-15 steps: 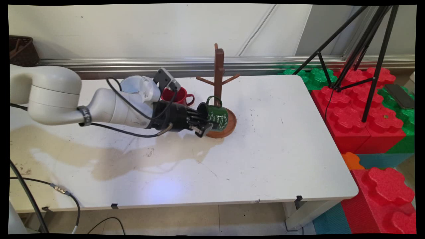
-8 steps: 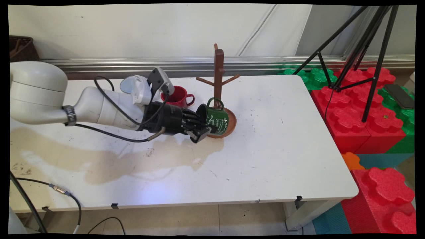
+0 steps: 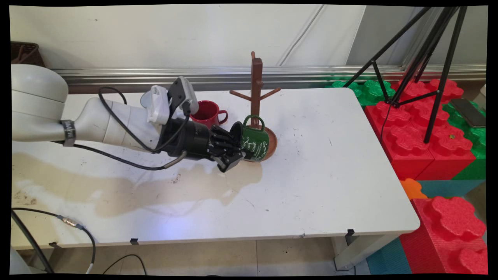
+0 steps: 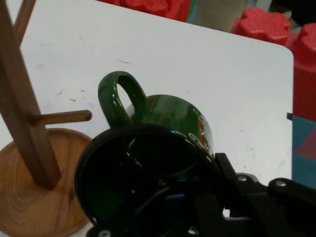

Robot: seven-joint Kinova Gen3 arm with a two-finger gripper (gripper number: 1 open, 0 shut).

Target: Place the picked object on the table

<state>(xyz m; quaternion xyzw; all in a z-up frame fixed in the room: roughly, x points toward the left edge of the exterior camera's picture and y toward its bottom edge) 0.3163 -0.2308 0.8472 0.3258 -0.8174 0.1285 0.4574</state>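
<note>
Right now the gripper (image 3: 235, 149) is clamped on the rim of a green mug (image 3: 254, 138), with one finger inside the mug and the other outside on its near side. The mug is tipped on its side. Its open mouth faces left toward the arm and its handle (image 3: 253, 118) points up. It hangs over the round wooden base of the mug tree (image 3: 256, 91), on the base's near left part; I cannot tell if the mug touches the base. In the hand view the green mug (image 4: 168, 116) fills the middle, with its dark inside close to the camera and its handle (image 4: 120, 98) next to one short peg of the mug tree (image 4: 19, 103).

A red mug (image 3: 207, 112) stands upright on the white worktop (image 3: 330, 175), just left of the mug tree and behind the gripper. The arm's big pale brown shadow (image 3: 128, 186) spreads over the left part of the worktop. Off the right side of the worktop lie big red and green foam blocks (image 3: 420, 132), and a black tripod (image 3: 424, 58) stands on them.
</note>
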